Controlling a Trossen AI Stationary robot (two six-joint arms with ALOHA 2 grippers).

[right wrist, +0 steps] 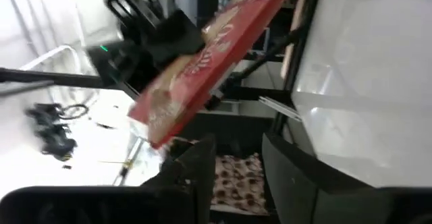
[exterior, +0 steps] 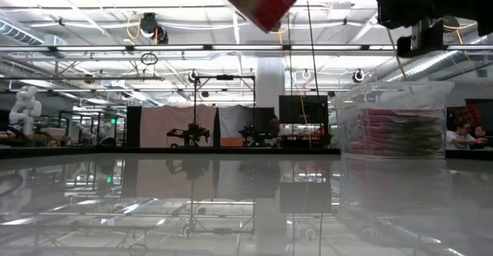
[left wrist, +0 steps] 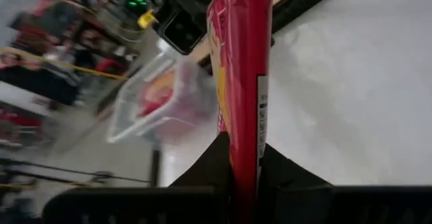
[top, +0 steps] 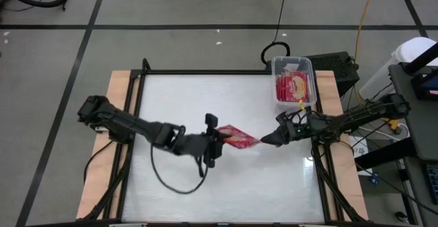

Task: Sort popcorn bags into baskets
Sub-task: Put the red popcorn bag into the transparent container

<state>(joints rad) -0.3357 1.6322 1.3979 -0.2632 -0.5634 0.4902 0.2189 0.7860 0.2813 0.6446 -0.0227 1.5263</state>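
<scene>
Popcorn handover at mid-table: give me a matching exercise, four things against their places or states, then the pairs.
Things:
1. left gripper
2. right gripper
3. clear basket
4. held popcorn bag

States:
A. stands at the table's far right corner, red packets inside
B. fingers apart, tips at the bag's end
C. raised off the table between both arms
D. clamped on the bag's edge

Pairs: 1-D, 2-B, 3-A, 4-C

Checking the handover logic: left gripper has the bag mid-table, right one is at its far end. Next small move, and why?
Probably back the right gripper away. Its fingers stand apart, clear of the popcorn bag, which the left gripper pinches by its edge above the table. The basket already holds packets.
</scene>
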